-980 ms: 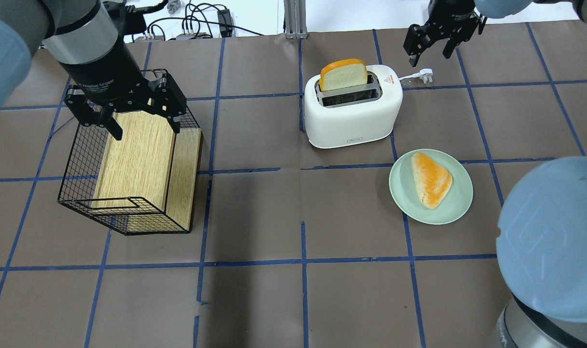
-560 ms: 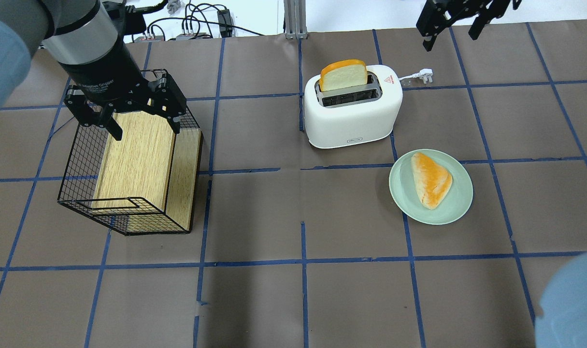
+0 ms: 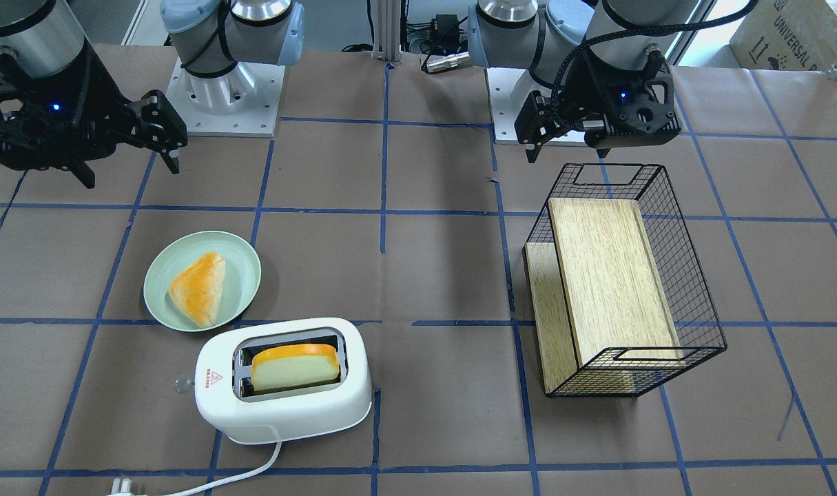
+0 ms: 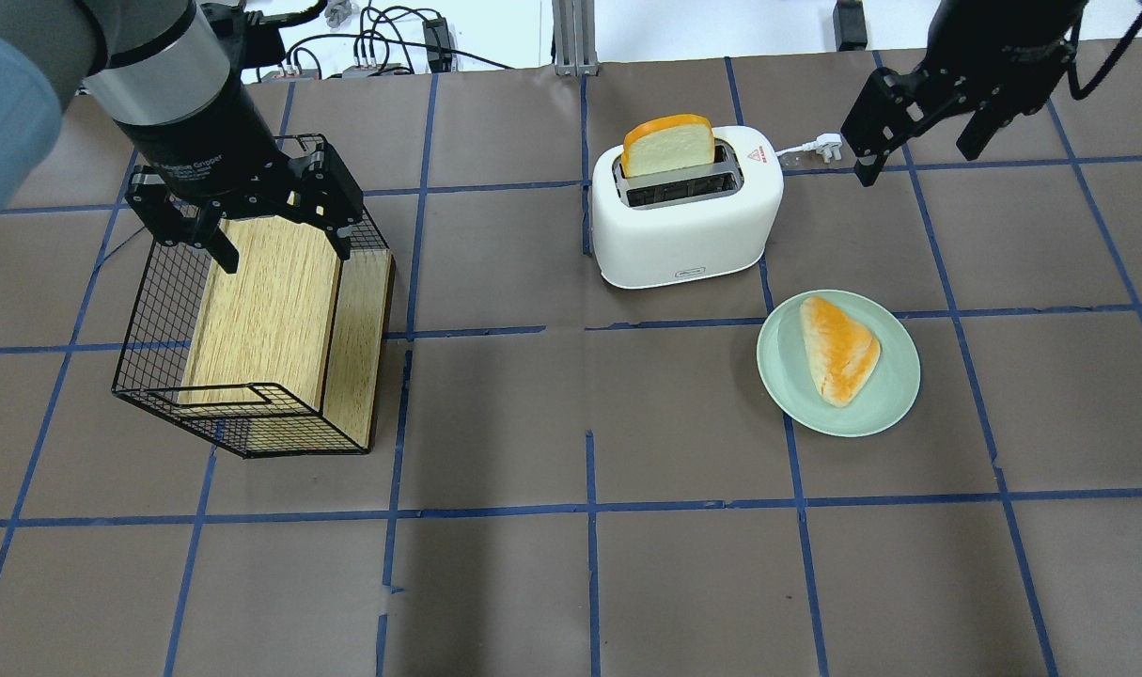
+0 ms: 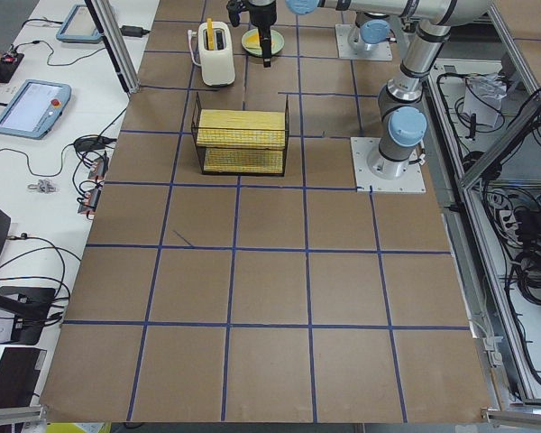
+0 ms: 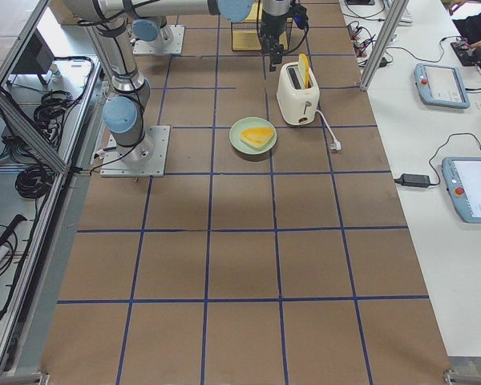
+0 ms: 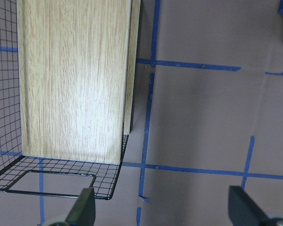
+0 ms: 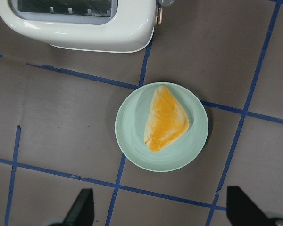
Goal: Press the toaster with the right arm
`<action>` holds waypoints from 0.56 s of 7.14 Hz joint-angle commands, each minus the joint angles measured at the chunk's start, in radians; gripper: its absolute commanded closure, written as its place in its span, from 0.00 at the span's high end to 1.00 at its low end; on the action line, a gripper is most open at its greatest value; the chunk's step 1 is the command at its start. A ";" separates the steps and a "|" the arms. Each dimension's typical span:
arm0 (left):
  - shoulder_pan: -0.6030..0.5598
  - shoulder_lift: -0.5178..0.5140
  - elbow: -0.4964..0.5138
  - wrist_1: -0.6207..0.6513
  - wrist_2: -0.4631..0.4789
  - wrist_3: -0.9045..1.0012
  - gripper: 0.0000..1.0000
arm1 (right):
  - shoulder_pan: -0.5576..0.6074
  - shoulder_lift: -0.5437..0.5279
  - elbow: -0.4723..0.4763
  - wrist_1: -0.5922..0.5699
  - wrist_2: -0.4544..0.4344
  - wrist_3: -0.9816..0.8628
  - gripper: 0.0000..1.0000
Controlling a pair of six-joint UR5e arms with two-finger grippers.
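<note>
A: Where is the toaster (image 4: 688, 221)?
B: I see it upright near the table's far edge, a bread slice (image 4: 669, 146) in one slot, the green plate (image 4: 787, 385) close by.
A: And the pincer?
B: My right gripper (image 4: 913, 166) hangs spread wide, empty, off to the toaster's right, not touching it.

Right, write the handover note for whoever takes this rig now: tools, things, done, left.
Right tool: open, empty, raised clear of the toaster, touching nothing.
Left tool: open, empty, over the wire basket.
Things: bread slice stands high out of the toaster's far slot; pastry lies on the green plate beside the toaster.
Done: nothing visible; the toaster is not yet pressed.
Left: bring the right tool to the toaster and press it.
</note>
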 commanded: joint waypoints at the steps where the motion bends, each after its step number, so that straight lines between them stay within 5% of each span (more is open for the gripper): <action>1: 0.000 -0.001 0.000 0.002 0.000 0.000 1.00 | -0.001 -0.024 0.034 -0.003 -0.003 0.010 0.99; 4: 0.000 -0.001 0.000 0.002 0.000 0.000 1.00 | -0.001 -0.012 0.030 -0.005 0.003 0.011 0.99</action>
